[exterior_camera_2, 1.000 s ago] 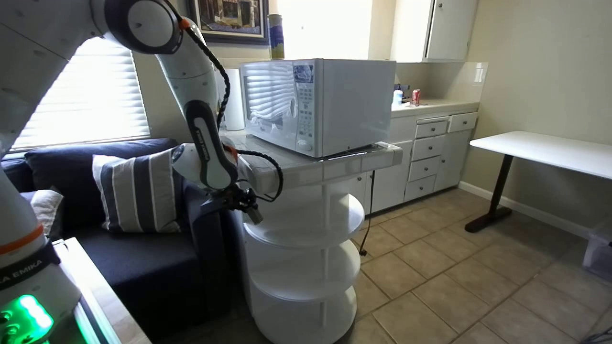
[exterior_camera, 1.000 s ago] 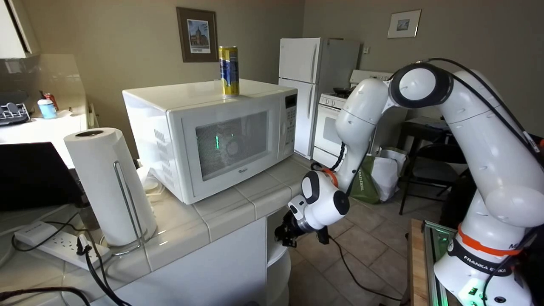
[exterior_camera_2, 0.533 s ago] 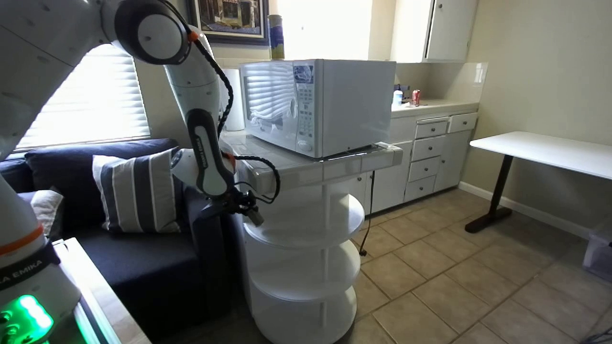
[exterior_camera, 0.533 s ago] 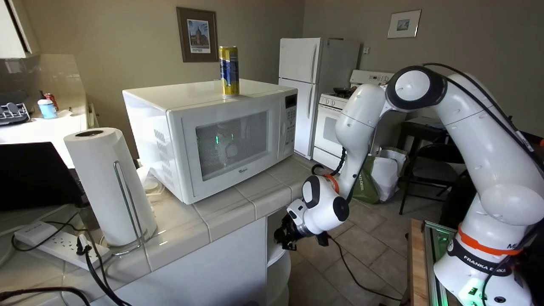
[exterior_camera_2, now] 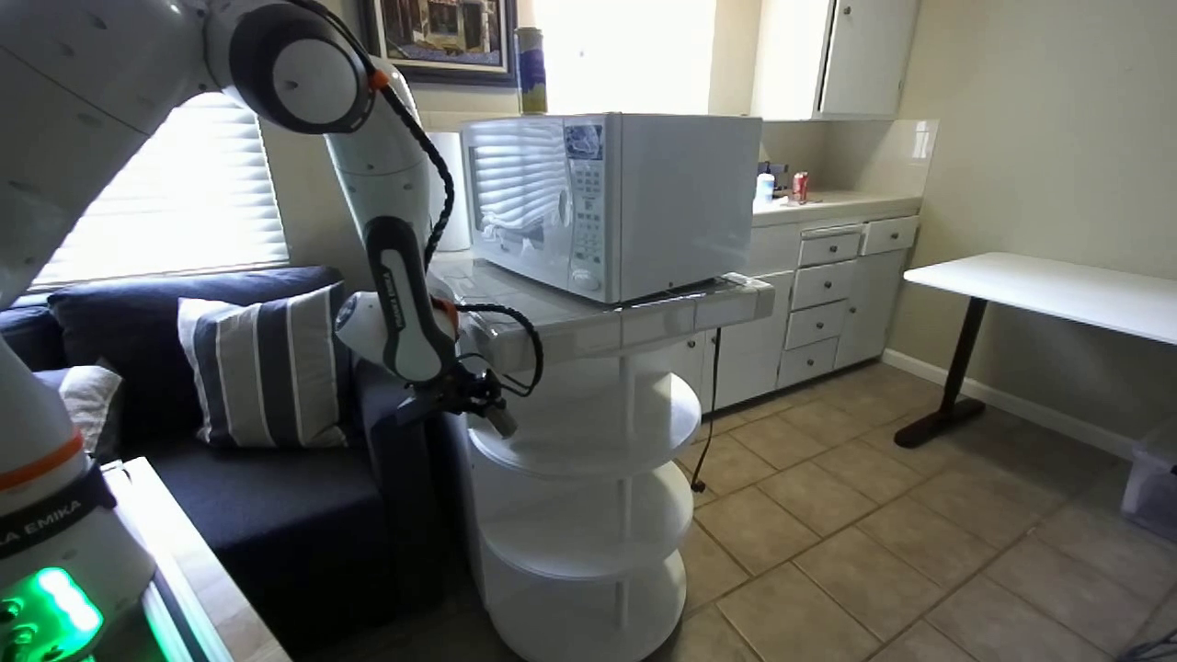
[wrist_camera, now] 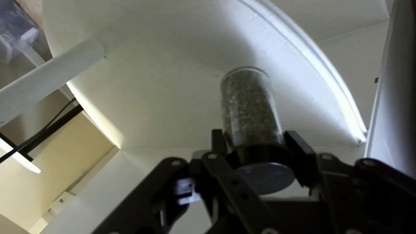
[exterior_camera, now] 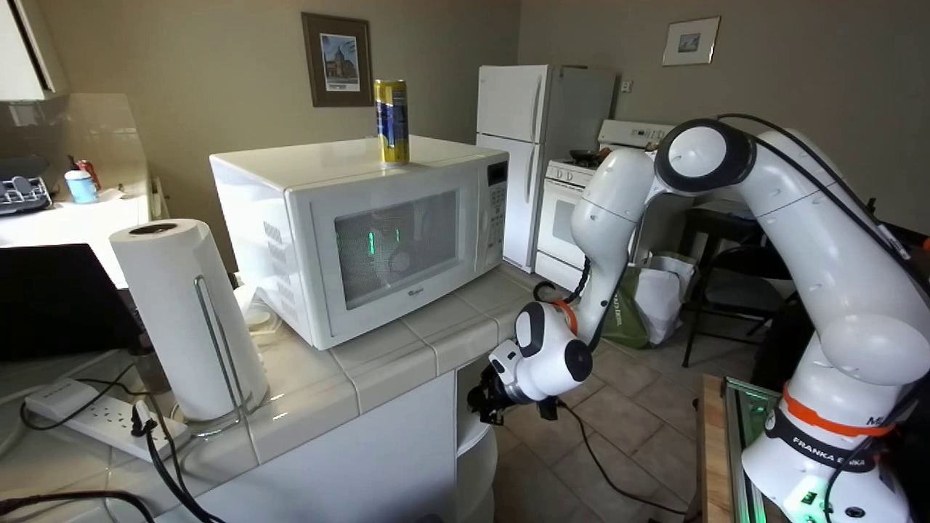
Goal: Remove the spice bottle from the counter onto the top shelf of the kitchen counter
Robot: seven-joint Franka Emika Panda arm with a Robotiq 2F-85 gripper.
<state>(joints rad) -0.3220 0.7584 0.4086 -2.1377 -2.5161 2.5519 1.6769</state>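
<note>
Operator, your black, two-fingered end effector (wrist_camera: 256, 145) pinches the clear, cylindrical, black-capped spice bottle (wrist_camera: 249, 105), tilted over the rounded white top shelf (wrist_camera: 159, 97); whether its base touches, you cannot tell.

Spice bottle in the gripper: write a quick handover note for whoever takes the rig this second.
Gripper: closed on the spice bottle, near its dark end.
Bottle: tilted, over the top shelf; whether it touches the surface, I can't tell.
Done: bottle off the counter and at the shelf.
Left: probably straighten it, set it down on the shelf, release, back out.
</note>
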